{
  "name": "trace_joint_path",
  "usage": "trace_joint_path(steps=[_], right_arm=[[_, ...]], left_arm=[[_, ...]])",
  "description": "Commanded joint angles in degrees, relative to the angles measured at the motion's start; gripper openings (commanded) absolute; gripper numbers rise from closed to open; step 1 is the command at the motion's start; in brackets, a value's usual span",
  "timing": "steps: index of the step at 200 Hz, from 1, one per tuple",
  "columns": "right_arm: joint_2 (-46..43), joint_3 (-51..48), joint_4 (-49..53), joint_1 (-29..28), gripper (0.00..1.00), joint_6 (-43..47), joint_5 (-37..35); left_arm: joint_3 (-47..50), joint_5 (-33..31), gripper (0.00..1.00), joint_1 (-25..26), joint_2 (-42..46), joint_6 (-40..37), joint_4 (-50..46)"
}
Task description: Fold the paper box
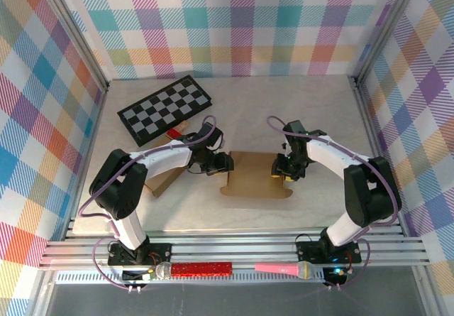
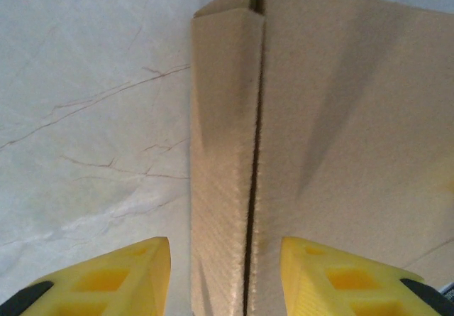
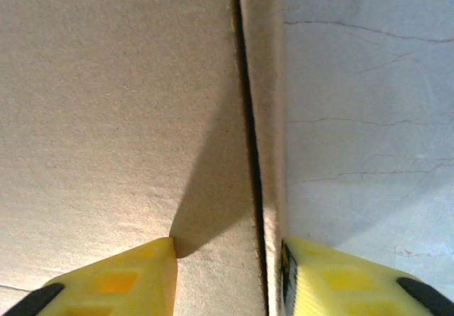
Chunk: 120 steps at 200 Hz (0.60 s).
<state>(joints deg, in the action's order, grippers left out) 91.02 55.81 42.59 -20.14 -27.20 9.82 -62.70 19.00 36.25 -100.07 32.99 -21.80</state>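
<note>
Chessboard (image 1: 165, 107) blocks far-left corner; paper box (image 1: 255, 177) occupies centre; table (image 1: 323, 106) free far-right and along near edge.

Top cam is getting bright, even light from overhead; arms are throwing only soft, faint shadows on the table (image 1: 312, 209). Wrist cams are running dimmer & softer. A dark wedge shadow is lying across the paper box (image 3: 206, 209); cardboard nearest the lens is going fuzzy in left wrist view.

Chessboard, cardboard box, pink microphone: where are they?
chessboard (image 1: 165, 108), top view, middle of its checkered face.
cardboard box (image 1: 253, 175), top view, flat middle panel.
pink microphone (image 1: 278, 267), top view, its handle.
</note>
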Motion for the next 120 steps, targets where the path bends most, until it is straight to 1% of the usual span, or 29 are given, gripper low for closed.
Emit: trace_joint_path(steps=[1, 27, 71, 78, 120], right_arm=[[1.04, -1.77, -0.64, 0.39, 0.35, 1.41, 0.22], [1.76, -1.48, -1.1, 0.43, 0.31, 2.09, 2.33], [2.58, -1.45, -1.1, 0.38, 0.28, 2.11, 2.48], [2.63, -1.57, -1.16, 0.39, 0.27, 2.12, 2.52], [3.19, -1.75, -1.72, 0.6, 0.22, 2.24, 3.23]], left_arm=[[1.06, 2.09, 0.43, 0.48, -0.53, 0.7, 2.97], [1.34, 3.01, 0.41, 0.58, -1.21, 1.21, 4.47], [2.6, 3.41, 0.39, 0.66, -1.19, 2.14, 5.39], [2.8, 3.48, 0.37, 0.66, -1.26, 2.15, 7.47], [3.75, 3.86, 0.27, 0.66, -0.94, 2.2, 7.94]])
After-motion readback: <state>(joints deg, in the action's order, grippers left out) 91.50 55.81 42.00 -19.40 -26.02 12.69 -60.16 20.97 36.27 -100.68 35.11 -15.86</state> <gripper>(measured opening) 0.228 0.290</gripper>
